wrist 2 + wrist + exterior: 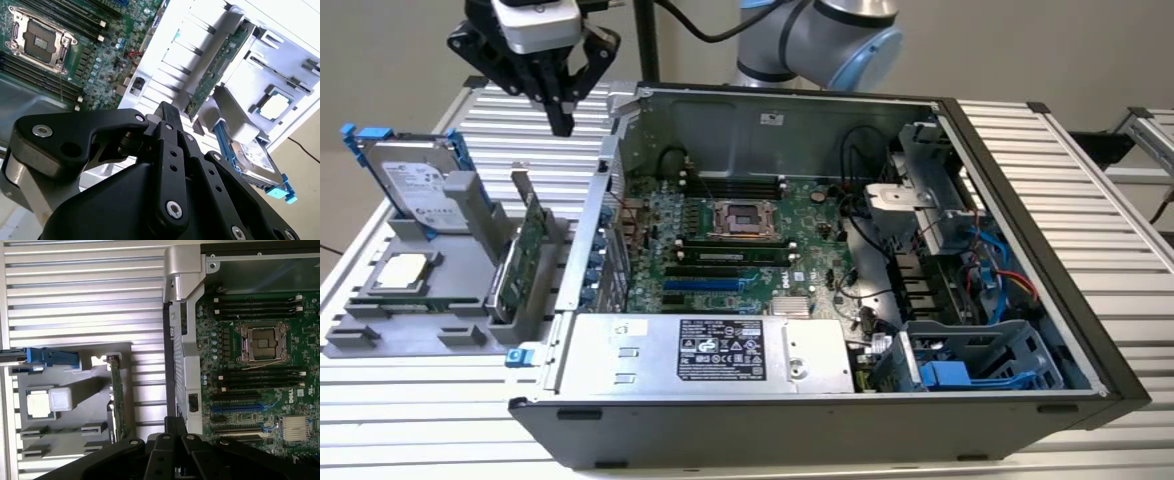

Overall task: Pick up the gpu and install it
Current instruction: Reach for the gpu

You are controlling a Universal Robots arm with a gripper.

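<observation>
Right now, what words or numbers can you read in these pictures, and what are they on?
Power supply label: lines of print and symbols, too small to read.
Hard drive label: white sticker, print blurred, unreadable.
Motherboard: a white printed mark, "DELL".
gpu: no print I can make out.

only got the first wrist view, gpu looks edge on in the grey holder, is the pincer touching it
observer: no. In the exterior view the pincer hangs higher than the gpu, apart from it, shut on nothing.
operator: which way does the card face
observer: its green board face is turned toward the open case.
operator: whats the blue thing next to it
observer: a rail on a hard drive, standing upright in the same grey holder, on the exterior view's left of the gpu.
</observation>
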